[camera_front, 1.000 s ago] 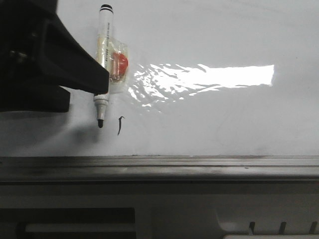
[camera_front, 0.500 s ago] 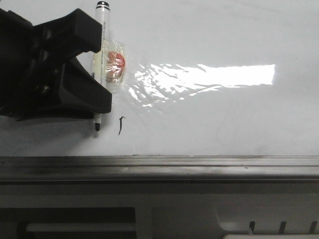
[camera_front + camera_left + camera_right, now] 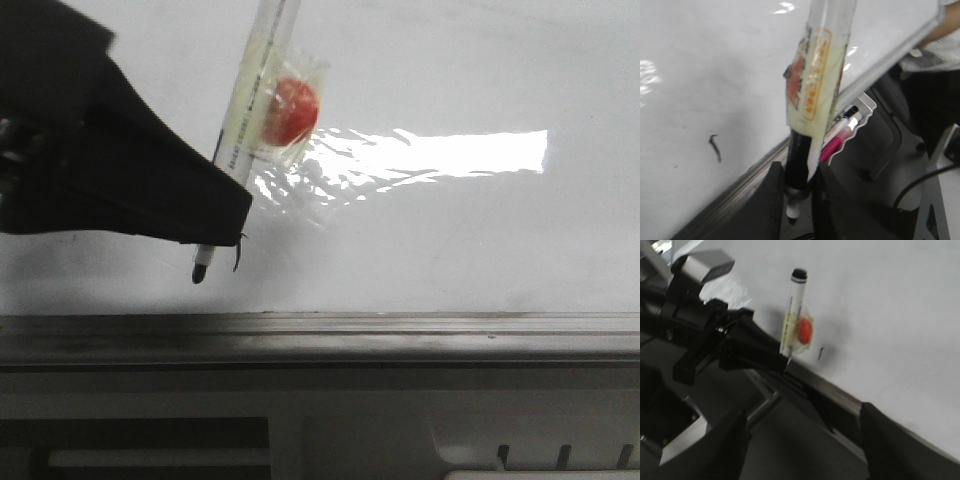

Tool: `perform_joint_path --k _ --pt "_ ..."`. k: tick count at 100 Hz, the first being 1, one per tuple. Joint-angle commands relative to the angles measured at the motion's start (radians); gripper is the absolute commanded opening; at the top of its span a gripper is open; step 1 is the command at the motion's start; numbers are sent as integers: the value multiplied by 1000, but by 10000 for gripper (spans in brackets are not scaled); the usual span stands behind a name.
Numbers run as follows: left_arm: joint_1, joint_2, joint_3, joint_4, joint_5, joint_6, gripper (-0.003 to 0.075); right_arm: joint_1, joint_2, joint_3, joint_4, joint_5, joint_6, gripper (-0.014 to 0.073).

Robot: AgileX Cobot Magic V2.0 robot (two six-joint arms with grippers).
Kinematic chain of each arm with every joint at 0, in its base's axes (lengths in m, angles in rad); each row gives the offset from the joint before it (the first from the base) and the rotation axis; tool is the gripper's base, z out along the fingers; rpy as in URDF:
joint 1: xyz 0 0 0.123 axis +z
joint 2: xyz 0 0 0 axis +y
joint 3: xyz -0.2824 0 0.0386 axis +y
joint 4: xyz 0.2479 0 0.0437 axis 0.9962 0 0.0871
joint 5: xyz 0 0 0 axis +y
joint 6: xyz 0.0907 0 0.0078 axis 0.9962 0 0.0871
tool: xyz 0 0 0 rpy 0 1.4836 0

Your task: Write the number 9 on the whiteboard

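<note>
1. Near the grey rail [image 3: 400, 325], the left gripper [image 3: 799, 192] pinched the marker [image 3: 245, 120] between its fingers, tip down by the tick [image 3: 715, 148].
2. Whiteboard [image 3: 450, 240] sat just above the rail. The number 9 wasn't there: only a small hooked black tick, so I judged the writing barely begun.
3. Next move, my read: land the tip beside the tick, draw loop, then stem.
4. Right gripper [image 3: 800, 450]: fingers spread, holding nothing.
5. Count: one held marker, one tick, one board, two grippers.

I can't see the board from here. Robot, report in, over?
Left gripper shut on marker. Right gripper open, idle. Whiteboard shows only a small tick; no 9 yet. Nothing blocking.
</note>
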Motion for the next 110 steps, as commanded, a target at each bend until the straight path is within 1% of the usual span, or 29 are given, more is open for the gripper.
perform_joint_path --k 1,5,7,12,17,24,32,40,53,72,94,98,103,106,108,110 --pt "-13 -43 -19 -115 32 197 -16 0 77 -34 128 35 -145 412" --pt "-13 -45 -15 -186 57 316 -11 0 106 -34 162 58 -193 412" --pt "-13 -45 -10 -236 74 358 -6 0 116 -34 186 71 -224 412" --pt "-13 -45 -3 -365 120 525 -6 0 149 -34 247 99 -307 413" --pt "-13 -43 11 -518 173 658 -6 0 173 -34 322 123 -404 414" --pt "-13 -43 34 -686 209 815 -6 0 198 -34 394 128 -502 414" --pt "-13 -43 55 -775 243 943 -6 0 216 -34 459 126 -629 414" --pt "-13 -43 60 -775 276 959 -6 6 236 -34 493 115 -693 428" --pt "-13 -43 60 -775 342 984 -6 54 287 -34 545 106 -769 482" --pt "-13 -43 60 -771 390 990 -6 139 367 -42 642 75 -878 489" --pt "-13 -43 60 -771 396 990 -6 268 454 -113 646 -23 -883 483" --pt "-13 -43 60 -771 396 990 -6 291 467 -115 646 -42 -883 463" --pt "-13 -43 60 -771 396 990 -8 312 483 -117 646 -66 -883 396" --pt "-13 -43 60 -771 396 990 -9 323 493 -117 646 -76 -883 318" --pt "-13 -43 60 -771 394 990 -9 327 496 -117 646 -76 -883 281" --pt "-13 -43 60 -771 394 990 -9 331 501 -117 646 -76 -883 203"
